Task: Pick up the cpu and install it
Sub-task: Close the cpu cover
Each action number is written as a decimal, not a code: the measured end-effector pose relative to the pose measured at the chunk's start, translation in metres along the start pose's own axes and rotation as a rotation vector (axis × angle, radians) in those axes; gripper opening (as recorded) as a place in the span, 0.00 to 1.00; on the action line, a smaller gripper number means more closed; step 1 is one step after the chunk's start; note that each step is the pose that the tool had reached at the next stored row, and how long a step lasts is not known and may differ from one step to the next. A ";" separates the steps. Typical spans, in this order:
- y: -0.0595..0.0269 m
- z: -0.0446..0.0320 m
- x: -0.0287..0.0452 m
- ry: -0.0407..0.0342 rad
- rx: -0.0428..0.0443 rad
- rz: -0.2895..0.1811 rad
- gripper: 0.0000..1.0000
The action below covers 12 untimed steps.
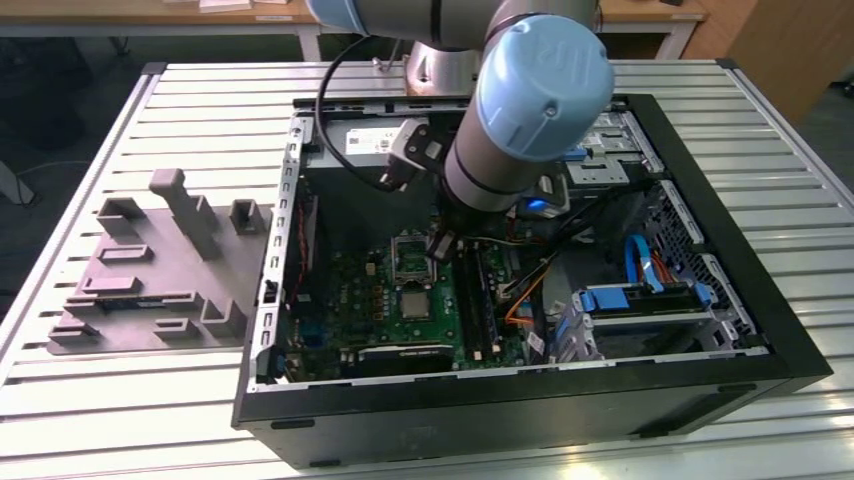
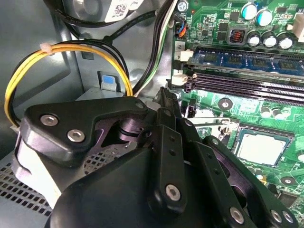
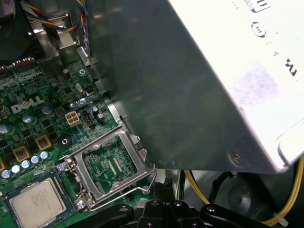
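Silvery cpu (image 3: 37, 204), green motherboard (image 3: 57, 102)

slatted metal table (image 1: 134, 400) bears an open computer case (image 1: 534, 410) and grey fixture (image 1: 147, 285).

Glare whitens the grey box (image 3: 266, 61) inside the dim case (image 1: 534, 420).

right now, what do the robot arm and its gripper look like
The arm is a silver-grey metal tube with rounded light blue joint caps. A black cable loops beside it down toward the wrist. In the second wrist view, the gripper is matte black, built of angular linked plates fastened with silver screws.
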<state>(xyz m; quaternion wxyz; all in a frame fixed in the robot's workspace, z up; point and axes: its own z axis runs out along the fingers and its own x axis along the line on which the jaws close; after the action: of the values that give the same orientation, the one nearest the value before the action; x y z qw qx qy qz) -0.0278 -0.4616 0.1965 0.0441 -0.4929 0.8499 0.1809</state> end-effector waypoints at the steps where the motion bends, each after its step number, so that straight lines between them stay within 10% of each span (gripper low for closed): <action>1: 0.0000 0.0007 0.0003 -0.0002 0.0000 0.000 0.11; 5: 0.0004 0.0016 0.0009 0.0010 0.0006 0.000 0.11; 8: 0.0004 0.0017 0.0009 0.0251 0.0151 0.003 0.11; 12: 0.0008 0.0012 0.0008 0.0271 0.0162 0.003 0.11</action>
<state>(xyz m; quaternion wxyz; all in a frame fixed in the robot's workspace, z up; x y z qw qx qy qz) -0.0291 -0.4615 0.1954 0.0363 -0.4936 0.8527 0.1673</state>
